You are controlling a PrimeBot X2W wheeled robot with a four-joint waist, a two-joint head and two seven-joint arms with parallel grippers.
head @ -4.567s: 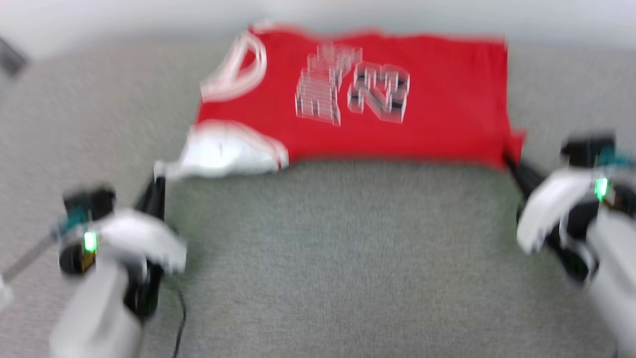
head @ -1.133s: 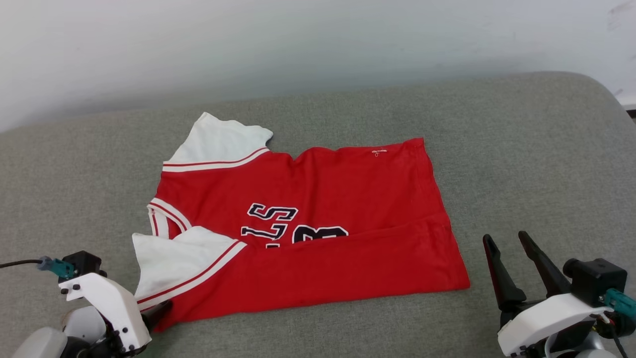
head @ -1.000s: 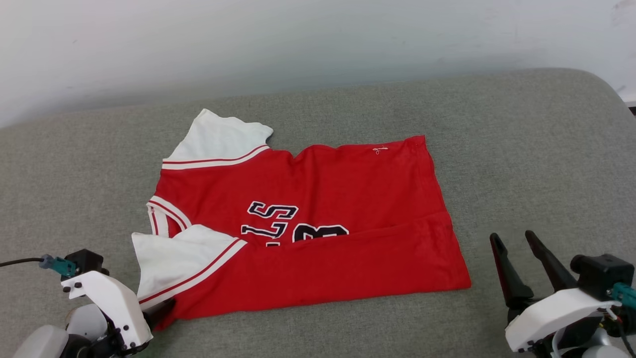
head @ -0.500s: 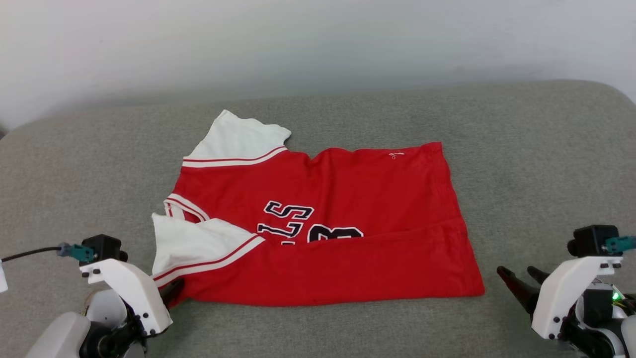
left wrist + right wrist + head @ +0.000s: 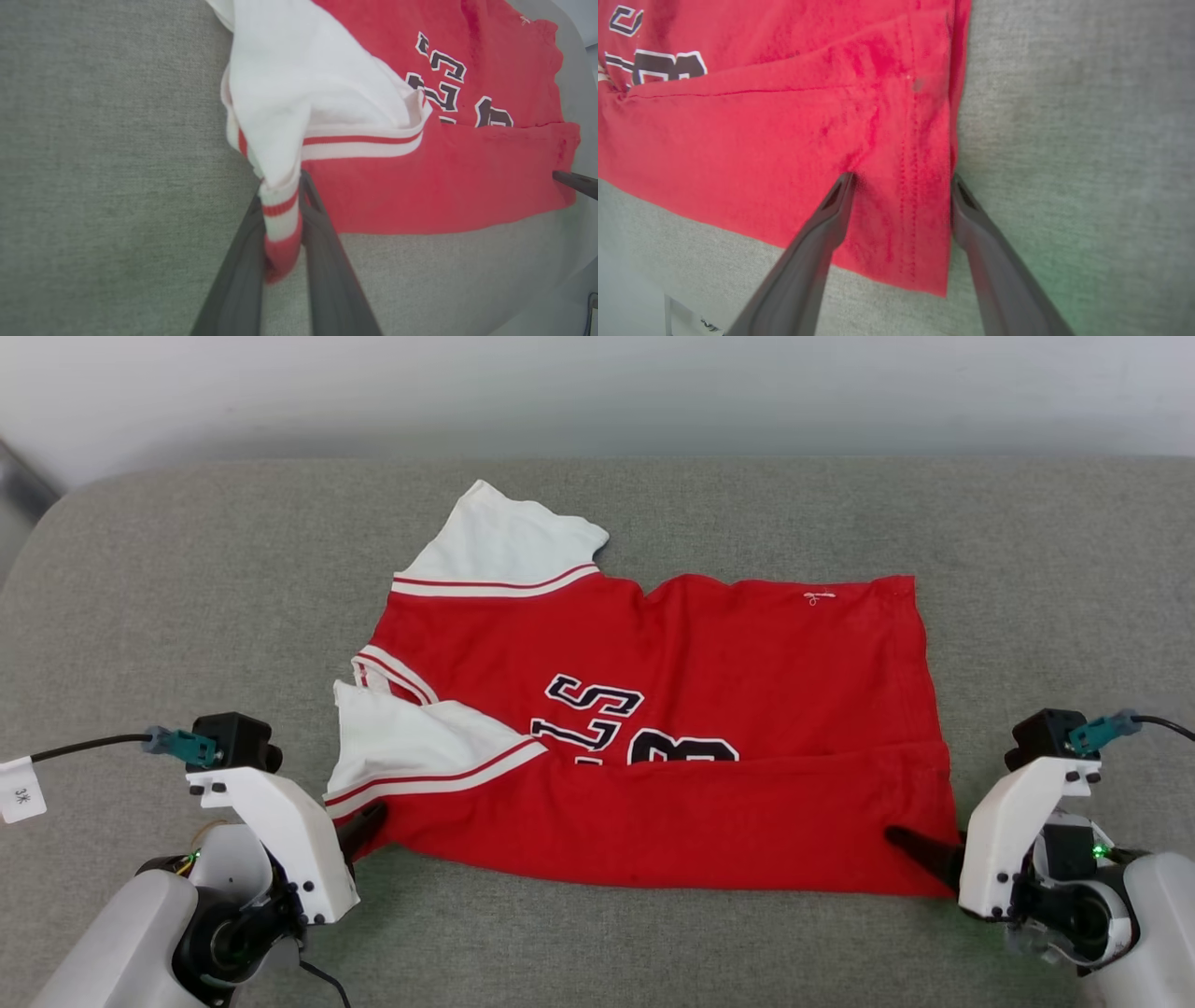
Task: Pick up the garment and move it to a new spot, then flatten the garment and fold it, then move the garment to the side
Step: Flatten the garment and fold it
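The shirt (image 5: 653,709) is lying on a grey cushion (image 5: 597,952), spread sideways with its neck end toward the robot's left and its hem toward the right. Its near long edge is folded up over the front, covering the lower part of the black letters and the number. One white sleeve is sticking out at the far side, and the other is lying over the red cloth at the near left. The left gripper (image 5: 281,191) is sitting at that near left corner, its two dark fingers closed tight on the striped cuff of the near sleeve; the red and white trim is showing pinched between them, and the white sleeve is spreading away from the grip. The right gripper (image 5: 901,178) is sitting at the near right corner with its fingers spread wide and holding nothing: one finger is lying over the red cloth beside the stitched hem, and the other is touching the shirt's side edge over the bare cushion. A pale wall (image 5: 597,392) is running behind the cushion.
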